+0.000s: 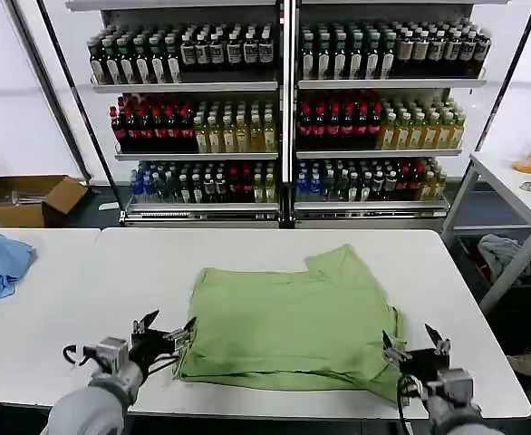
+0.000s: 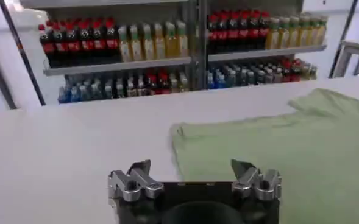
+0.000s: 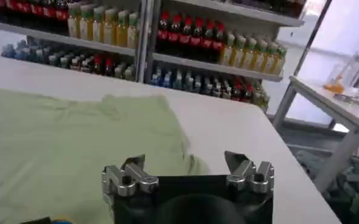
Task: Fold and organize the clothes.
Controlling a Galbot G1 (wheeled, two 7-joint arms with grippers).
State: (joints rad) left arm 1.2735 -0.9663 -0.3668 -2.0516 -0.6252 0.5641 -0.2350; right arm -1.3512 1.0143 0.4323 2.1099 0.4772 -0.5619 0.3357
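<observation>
reaching in from the near edge of the white table (image 1: 66,317), the left gripper (image 1: 168,333) hovers well above the shirt's near-left corner, its fingers (image 2: 135,181) spread apart with nothing between them, one tip right at the hem and the other over bare tabletop. the right gripper (image 1: 414,346) mirrors it at the near-right corner, jaws likewise wide and empty, poised at the edge of the fabric just beside the table's front rim. both forearms come up from below in the head view, roughly level with the table and angled slightly inward.

between them lies the light green polo shirt (image 1: 293,322), spread mostly flat near the front-centre of the table with its plain side up (the collar and printed front cannot be made out), one sleeve or flap pointing toward the far side. from the left wrist camera the shirt (image 2: 289,152) lies just ahead of the fingers; from the right wrist camera it (image 3: 63,146) stretches away past the fingers (image 3: 247,176).

a crumpled light blue cloth (image 1: 1,263) rests well apart at the table's left end. behind the table stand shelves of bottles (image 1: 284,118), a cardboard box (image 1: 30,199) on the floor to the left, and a second white table (image 1: 519,190) to the right.
</observation>
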